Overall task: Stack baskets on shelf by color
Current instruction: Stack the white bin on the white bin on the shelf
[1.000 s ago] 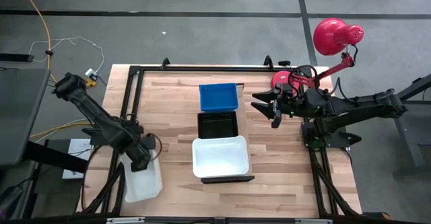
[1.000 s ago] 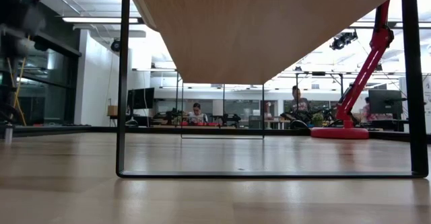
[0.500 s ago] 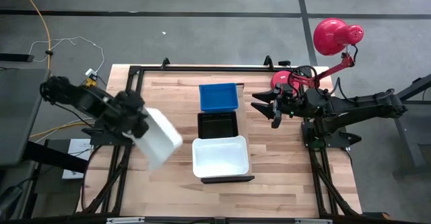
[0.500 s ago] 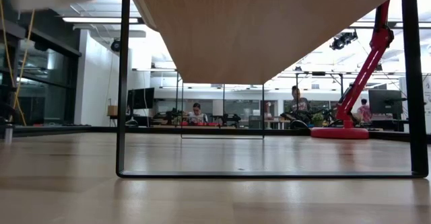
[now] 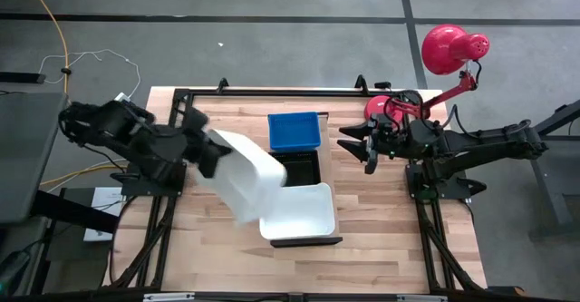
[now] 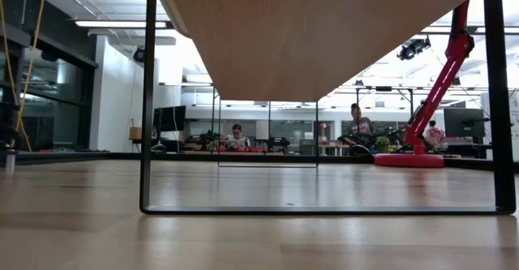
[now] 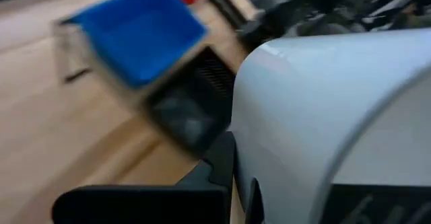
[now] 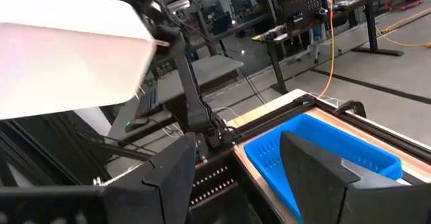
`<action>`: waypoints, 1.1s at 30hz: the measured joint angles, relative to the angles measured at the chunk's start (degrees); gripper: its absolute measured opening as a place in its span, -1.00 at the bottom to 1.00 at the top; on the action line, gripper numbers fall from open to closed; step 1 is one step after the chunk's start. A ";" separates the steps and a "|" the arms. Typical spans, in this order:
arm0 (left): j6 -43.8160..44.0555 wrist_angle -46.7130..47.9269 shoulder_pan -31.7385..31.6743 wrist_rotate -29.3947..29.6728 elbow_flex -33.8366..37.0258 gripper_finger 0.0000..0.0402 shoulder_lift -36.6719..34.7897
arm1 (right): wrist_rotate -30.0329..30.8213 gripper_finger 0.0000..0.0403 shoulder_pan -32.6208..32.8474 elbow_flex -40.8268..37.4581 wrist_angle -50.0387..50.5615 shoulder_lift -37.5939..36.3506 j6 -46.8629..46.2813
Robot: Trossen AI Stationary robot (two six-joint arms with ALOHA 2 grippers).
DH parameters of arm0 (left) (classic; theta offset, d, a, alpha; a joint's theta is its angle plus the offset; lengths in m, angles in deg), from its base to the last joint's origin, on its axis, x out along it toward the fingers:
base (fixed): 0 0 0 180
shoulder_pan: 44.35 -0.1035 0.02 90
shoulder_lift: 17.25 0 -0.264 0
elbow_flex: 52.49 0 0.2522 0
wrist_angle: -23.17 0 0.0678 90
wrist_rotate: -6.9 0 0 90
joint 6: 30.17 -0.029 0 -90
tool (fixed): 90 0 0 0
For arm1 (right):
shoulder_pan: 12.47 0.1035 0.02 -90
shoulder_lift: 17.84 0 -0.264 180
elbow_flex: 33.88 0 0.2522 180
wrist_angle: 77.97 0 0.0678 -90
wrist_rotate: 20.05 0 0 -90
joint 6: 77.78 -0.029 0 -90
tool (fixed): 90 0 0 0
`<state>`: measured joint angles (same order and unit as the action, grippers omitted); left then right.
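Note:
In the high view my left gripper is shut on a white basket, held in the air over the table just left of the shelf. On the shelf, whose near dark rail shows, a blue basket, a black basket and another white basket rest in a row. The left wrist view shows the held white basket, the blue basket and the black basket. My right gripper waits open right of the blue basket. My left gripper holds the white basket at its end toward the table's left; one dark finger lies against the basket's outer wall, and the other is hidden behind the basket. The basket is lifted clear and tilted, reaching toward the shelf.
A red lamp with its base stands at the far right corner, behind the right arm. In the low view the shelf board's underside spans the top, with bare tabletop beneath it. People sit in the room beyond.
My left arm has swung from the table's near left edge up and toward the right, carrying the white basket from low over the table to high above it, close to the shelf. The basket has turned and tilted on the way. The right arm has kept still.

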<state>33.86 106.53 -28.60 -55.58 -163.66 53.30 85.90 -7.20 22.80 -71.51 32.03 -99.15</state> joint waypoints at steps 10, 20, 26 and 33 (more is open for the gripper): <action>15.69 -15.83 0.02 0.15 -6.83 -1.00 13.44 | -0.09 0.01 0.00 -0.02 5.39 0.00 -0.66; 33.31 -9.97 4.81 8.55 -6.53 -1.00 14.68 | -0.09 0.01 -0.01 -0.02 6.88 -0.02 -0.66; 48.42 -4.45 10.73 14.31 -6.57 -1.00 17.64 | -0.09 0.01 -0.01 -0.02 9.59 -0.02 -0.66; 53.44 0.50 13.12 10.70 -6.51 -1.00 22.71 | -0.09 0.01 0.00 -0.02 11.74 -0.02 -0.77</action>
<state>87.29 107.03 -15.48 -44.88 -170.17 76.00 85.81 -7.20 22.78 -59.77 32.00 -99.92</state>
